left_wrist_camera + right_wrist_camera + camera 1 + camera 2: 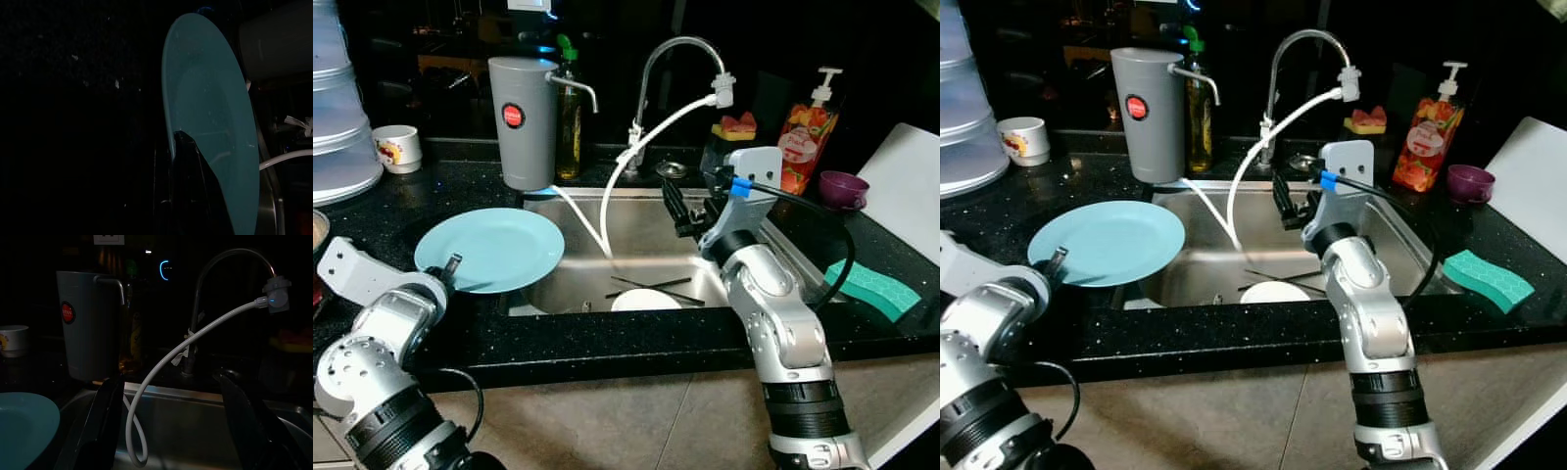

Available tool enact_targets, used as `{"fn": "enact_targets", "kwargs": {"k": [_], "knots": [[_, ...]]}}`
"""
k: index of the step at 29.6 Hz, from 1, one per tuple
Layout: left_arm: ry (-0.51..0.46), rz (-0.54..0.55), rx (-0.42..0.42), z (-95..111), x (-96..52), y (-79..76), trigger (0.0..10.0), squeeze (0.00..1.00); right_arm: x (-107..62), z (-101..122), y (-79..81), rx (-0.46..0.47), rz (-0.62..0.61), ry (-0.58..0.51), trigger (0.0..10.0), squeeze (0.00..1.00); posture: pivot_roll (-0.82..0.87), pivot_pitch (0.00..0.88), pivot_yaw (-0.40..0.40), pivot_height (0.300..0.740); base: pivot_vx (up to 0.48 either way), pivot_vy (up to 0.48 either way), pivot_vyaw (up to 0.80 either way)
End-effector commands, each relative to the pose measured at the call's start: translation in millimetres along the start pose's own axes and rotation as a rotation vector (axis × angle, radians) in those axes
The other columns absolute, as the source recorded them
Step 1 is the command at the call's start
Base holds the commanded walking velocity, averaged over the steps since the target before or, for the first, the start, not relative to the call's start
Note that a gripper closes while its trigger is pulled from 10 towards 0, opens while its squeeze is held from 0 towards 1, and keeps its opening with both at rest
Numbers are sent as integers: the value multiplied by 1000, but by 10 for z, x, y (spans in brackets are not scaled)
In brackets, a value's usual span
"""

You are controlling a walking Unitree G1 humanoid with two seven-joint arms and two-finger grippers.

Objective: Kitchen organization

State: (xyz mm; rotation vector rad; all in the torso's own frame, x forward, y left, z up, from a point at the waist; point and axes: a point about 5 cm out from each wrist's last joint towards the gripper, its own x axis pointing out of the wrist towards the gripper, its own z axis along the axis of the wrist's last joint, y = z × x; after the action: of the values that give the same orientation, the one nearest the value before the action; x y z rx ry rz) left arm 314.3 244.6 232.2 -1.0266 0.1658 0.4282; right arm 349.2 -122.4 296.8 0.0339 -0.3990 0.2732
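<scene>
My left gripper [450, 269] pinches the blue plate [494, 247] by its rim, level over the sink [587, 245] edge; right gripper [690, 211], fingers spread, waits above the basin.

Black speckled countertop [636, 338] with an inset stainless steel sink [570, 264]. Along the back edge: a white mug [396, 148] at the far left, a grey water filter canister [523, 122] just behind the sink's left corner, and an oil bottle [569, 119] beside the canister. Right of the faucet [675, 93]: an orange soap dispenser [806, 132] and a purple cup [843, 189]. A green sponge [1488, 278] lies right of the sink.
</scene>
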Motion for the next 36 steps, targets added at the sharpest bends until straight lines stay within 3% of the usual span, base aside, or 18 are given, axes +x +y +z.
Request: {"fn": "enact_targets", "kwargs": {"k": [1,3,5,7,8,9,11,13,17,20,22,24,28,36], "knots": [[96,153,48,-192,83,248,0,0,5,-15,-31,7,-6,4,10000,0,107,78,-91,740,0,0,0],[84,150,60,-178,78,241,0,0,6,-14,-31,7,-6,4,10000,0,107,78,-91,740,0,0,0],[19,69,140,-113,49,130,0,0,8,-15,-32,7,-6,3,10000,0,107,71,-94,740,0,0,0],[0,29,166,-98,34,75,0,0,9,-16,-33,7,-6,3,10000,0,107,71,-94,740,0,0,0],[-72,-121,192,-40,-46,-143,10000,0,12,-14,-36,8,-8,1,10000,0,107,71,-94,740,0,0,0],[-72,-121,192,-40,-46,-143,10000,0,12,-14,-36,8,-8,1,10000,0,107,71,-94,740,0,0,0],[-109,-249,181,-6,-121,-305,10000,0,18,-6,-37,10,-11,-3,10000,0,106,70,-93,740,0,0,0],[-113,-407,147,10,-211,-450,10000,0,21,28,-41,95,-11,-21,10000,0,106,70,-93,740,0,0,0],[-109,-504,124,13,-276,-523,10000,0,17,64,-53,202,-3,-37,10000,0,106,70,-93,740,0,0,0],[-89,-644,87,-12,-379,-596,10000,0,-7,109,-49,449,70,-42,10000,0,97,73,-90,740,0,0,0],[-80,-764,58,-35,-481,-660,10000,0,-50,151,-25,670,158,-56,10000,0,94,76,-91,740,0,0,0],[-80,-764,58,-35,-481,-660,10000,0,-50,151,-25,670,158,-56,10000,0,94,76,-91,740,0,0,0],[-69,-932,25,-27,-606,-741,10000,0,-114,183,13,846,268,-57,10000,0,87,80,-93,740,0,0,0],[-45,-1042,-5,-21,-686,-811,10000,0,-155,170,70,926,338,-13,10000,0,86,84,-95,740,0,0,0]]}}
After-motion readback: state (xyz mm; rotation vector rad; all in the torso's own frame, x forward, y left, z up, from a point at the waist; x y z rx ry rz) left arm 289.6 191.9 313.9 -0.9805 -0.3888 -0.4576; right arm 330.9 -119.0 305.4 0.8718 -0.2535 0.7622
